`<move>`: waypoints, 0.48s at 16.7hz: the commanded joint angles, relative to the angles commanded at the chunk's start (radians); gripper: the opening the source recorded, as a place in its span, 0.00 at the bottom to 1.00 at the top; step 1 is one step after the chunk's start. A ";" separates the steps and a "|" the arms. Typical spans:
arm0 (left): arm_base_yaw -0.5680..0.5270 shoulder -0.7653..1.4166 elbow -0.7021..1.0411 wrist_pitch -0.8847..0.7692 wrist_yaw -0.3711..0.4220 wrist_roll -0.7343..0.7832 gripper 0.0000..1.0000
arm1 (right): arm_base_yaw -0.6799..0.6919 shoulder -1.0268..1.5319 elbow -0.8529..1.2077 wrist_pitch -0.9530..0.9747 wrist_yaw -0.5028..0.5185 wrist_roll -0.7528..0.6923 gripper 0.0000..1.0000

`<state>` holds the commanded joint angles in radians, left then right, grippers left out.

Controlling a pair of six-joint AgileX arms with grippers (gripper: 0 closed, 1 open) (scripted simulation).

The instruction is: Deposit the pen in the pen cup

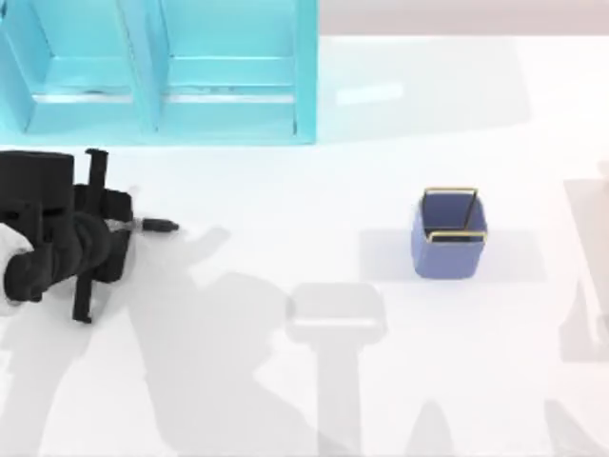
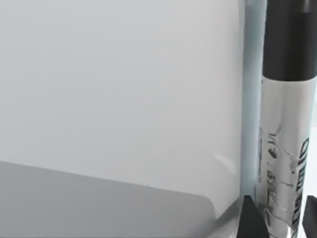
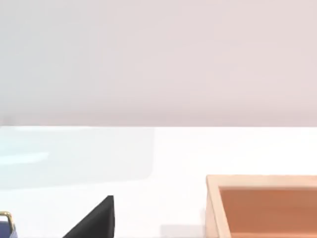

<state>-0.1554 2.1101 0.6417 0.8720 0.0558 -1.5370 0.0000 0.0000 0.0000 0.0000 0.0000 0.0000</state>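
Observation:
The pen (image 1: 155, 226) is a slim black marker whose tip sticks out to the right of my left gripper (image 1: 116, 227), near the table's left edge. Close up in the left wrist view, the pen (image 2: 287, 148) shows its white-grey labelled band, with dark fingertips (image 2: 250, 222) pressed on either side and my left gripper (image 2: 280, 223) shut on it. The pen cup (image 1: 449, 234), square, blue-purple and gold-rimmed, stands upright right of centre, far from the pen. A dark part of my right gripper (image 3: 96, 220) shows low in the right wrist view, beside a corner of the pen cup (image 3: 5, 224).
A large cyan shelf unit (image 1: 162, 71) fills the back left of the table. A light wooden box (image 3: 262, 206) appears in the right wrist view. White tabletop (image 1: 285, 219) lies between the left gripper and the cup.

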 joint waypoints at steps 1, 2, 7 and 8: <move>0.000 0.000 0.000 0.000 0.000 0.000 0.02 | 0.000 0.000 0.000 0.000 0.000 0.000 1.00; 0.000 0.000 0.000 0.000 0.000 0.000 0.00 | 0.000 0.000 0.000 0.000 0.000 0.000 1.00; 0.000 0.000 0.000 0.000 0.000 0.000 0.00 | 0.000 0.000 0.000 0.000 0.000 0.000 1.00; 0.000 0.000 0.000 0.000 0.000 0.000 0.00 | 0.000 0.000 0.000 0.000 0.000 0.000 1.00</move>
<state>-0.1554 2.1101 0.6417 0.8720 0.0558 -1.5370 0.0000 0.0000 0.0000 0.0000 0.0000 0.0000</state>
